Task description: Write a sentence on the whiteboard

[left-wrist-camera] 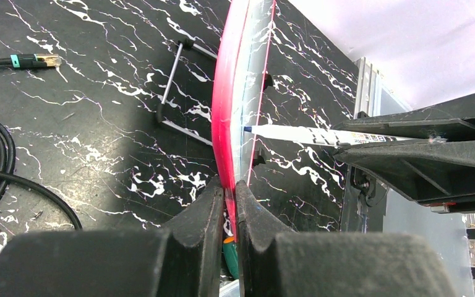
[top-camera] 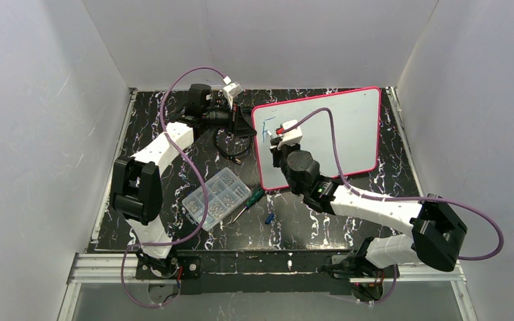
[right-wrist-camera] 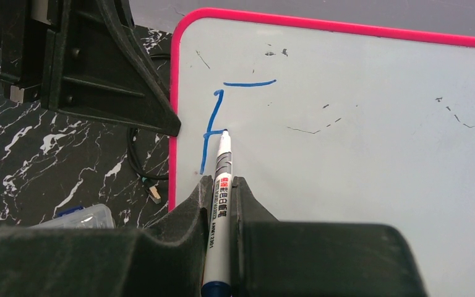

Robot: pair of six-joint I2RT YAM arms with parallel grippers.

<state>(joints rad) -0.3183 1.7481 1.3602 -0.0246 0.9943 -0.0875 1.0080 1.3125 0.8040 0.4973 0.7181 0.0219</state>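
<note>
The whiteboard, white with a pink-red frame, stands tilted at the back of the table. My left gripper is shut on its left frame edge, which passes between the fingers. My right gripper is shut on a white marker with a blue tip. That tip touches the board at the middle bar of a blue letter F. This F near the board's upper left corner is all that shows of the sentence. From the left wrist, the marker meets the board side-on.
A clear compartment box of small parts lies at table centre, with a green screwdriver and a small blue piece beside it. Black cables lie left of the board. A wire stand is behind the board.
</note>
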